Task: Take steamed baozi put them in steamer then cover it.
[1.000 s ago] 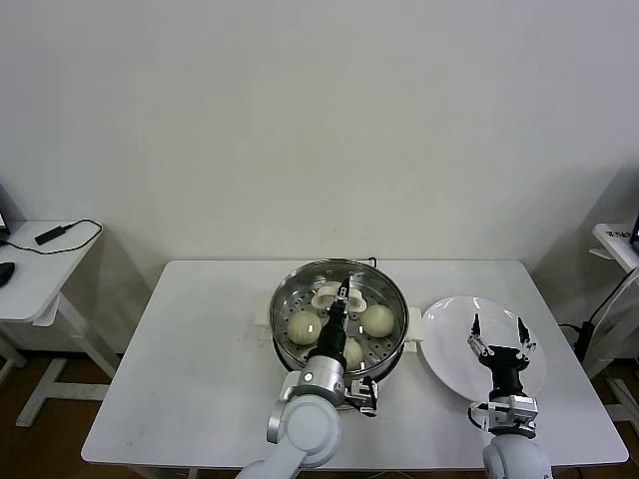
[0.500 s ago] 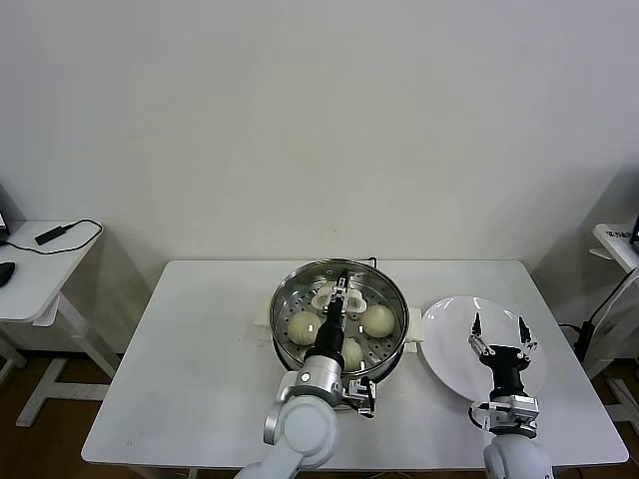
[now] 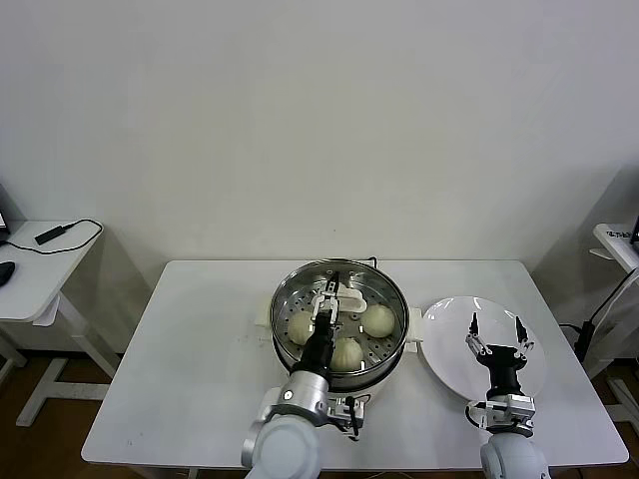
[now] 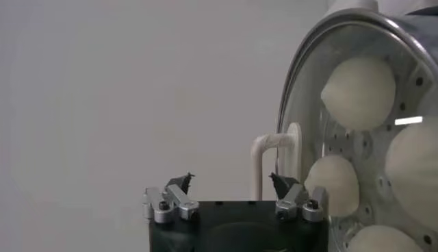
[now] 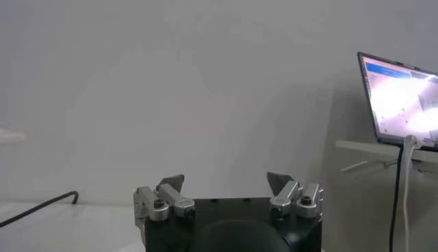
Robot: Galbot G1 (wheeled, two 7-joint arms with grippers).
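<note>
While the left gripper [image 3: 332, 295] hangs over the lidded steamer [image 3: 340, 314] (fingers apart), the right gripper [image 3: 496, 333] waits, fingers spread, above the plate [image 3: 447, 334].

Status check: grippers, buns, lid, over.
Left gripper open above the cover's handle. Right gripper open, idle over the plate. Four baozi in the steamer, cover on. Nothing in the way.

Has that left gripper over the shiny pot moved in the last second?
Yes. The left gripper has drawn back toward the robot and slightly to its left, away from the cover's handle on the steamer.
</note>
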